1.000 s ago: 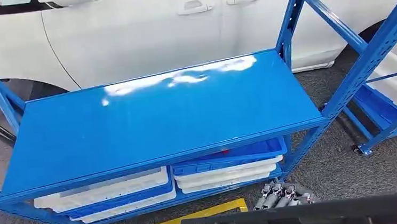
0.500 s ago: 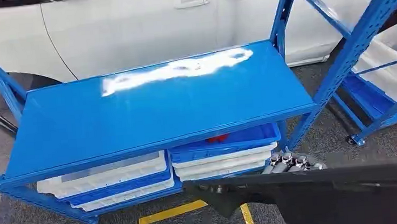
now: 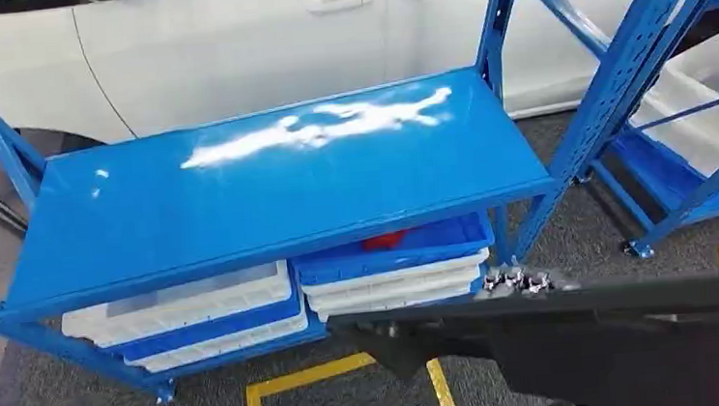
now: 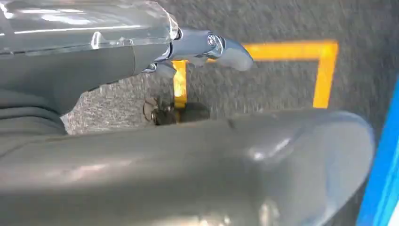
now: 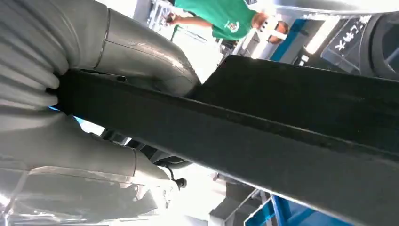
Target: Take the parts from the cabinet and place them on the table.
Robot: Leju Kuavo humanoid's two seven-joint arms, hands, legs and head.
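Two hands to watch, and the right hand [image 3: 515, 282] has the goods: its silver fingers [image 3: 498, 282] peek over the top edge of a long black part [image 3: 579, 326], a flat dark panel that stretches across the lower right of the head view, in front of the rack. From the right wrist camera the same black part [image 5: 263, 127] runs slantwise through the frame, wedged between the thick grey thumb [image 5: 136, 52] and the rest of the hand, so the grip is firmly closed on it. A person in a green shirt [image 5: 221, 16] stands well beyond.

Over to the left hand [image 4: 141, 52]: it hangs above grey carpet [image 4: 282, 75] with yellow floor tape [image 4: 291, 47], one finger [image 4: 221, 47] stretched out straight and nothing in its grasp.

Ahead sits the blue rack [image 3: 267, 186], its broad top shelf bare and glossy. Underneath, stacked blue and white trays [image 3: 390, 268] fill the lower shelf, with something red [image 3: 383, 241] lying in the top blue tray. A white car [image 3: 255, 37] is parked behind the rack, and a second blue rack [image 3: 680, 139] stands to the right.
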